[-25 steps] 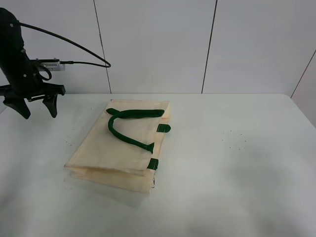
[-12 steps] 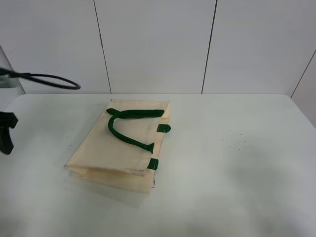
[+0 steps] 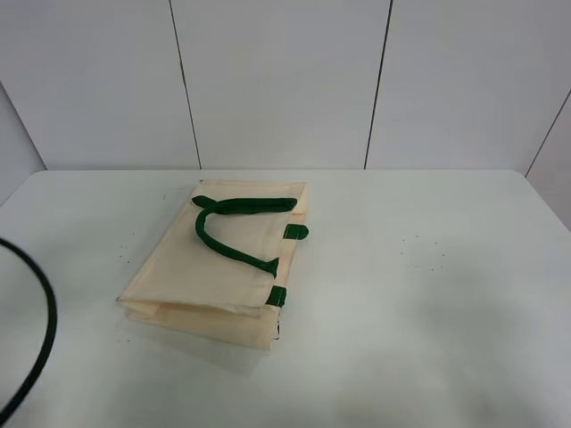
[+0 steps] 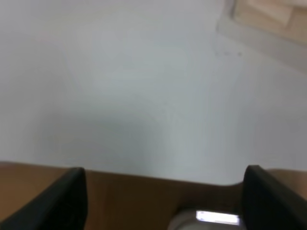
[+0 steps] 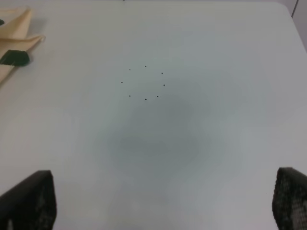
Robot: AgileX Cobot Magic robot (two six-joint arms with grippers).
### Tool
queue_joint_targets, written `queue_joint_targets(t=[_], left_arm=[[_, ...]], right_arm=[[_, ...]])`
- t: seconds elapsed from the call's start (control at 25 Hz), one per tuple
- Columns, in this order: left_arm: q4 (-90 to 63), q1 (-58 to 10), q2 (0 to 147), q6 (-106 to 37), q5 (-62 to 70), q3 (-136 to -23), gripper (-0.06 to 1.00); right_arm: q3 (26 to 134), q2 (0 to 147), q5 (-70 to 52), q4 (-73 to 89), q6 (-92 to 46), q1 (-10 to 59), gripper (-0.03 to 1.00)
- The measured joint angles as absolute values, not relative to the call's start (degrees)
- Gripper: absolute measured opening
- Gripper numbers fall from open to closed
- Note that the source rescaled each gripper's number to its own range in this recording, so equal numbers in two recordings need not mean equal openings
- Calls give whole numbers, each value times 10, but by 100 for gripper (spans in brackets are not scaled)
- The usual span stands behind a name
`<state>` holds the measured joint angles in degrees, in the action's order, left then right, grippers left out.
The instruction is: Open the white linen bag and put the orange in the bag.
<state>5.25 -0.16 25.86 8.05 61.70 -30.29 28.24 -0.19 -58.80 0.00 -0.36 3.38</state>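
The white linen bag lies flat and closed on the table, left of centre, with its dark green handles resting on top. The orange shows in no view. Neither gripper shows in the exterior view. In the left wrist view my left gripper is open and empty over the table's edge, with a corner of the bag far off. In the right wrist view my right gripper is open and empty over bare table, with a bag corner and a green strap end to one side.
The white table has a few dark specks right of the bag. A black cable curves in at the lower left of the exterior view. Brown floor shows past the table edge.
The left arm has drawn back off the left side of the exterior view; only its cable shows now. The bag has not moved.
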Motion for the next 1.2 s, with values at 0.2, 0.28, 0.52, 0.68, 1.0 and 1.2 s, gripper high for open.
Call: queue_joint_targets(t=[0.2,0.28,0.52,0.68,1.0,1.2], left_arm=[[44,-2,105,71,611,-285,92],[43,-2,62,70,611,-283,92],[43,-2,-2,70,612,-283,92],[40,-2,-3,64,612,-283,92],[39,-2,-3,62,612,-283,92],[39,-2,-3,62,612,-283,92]], right_arm=[[282,-2,-588,0,-4,34,100],[282,-2,-588,0,-4,34,100],[282,-2,-588,0,-4,34,100],[282,-2,-588,0,-4,34,100],[282,-2,-588,0,-4,34,100],[282,-2,-588,0,-4,34,100]])
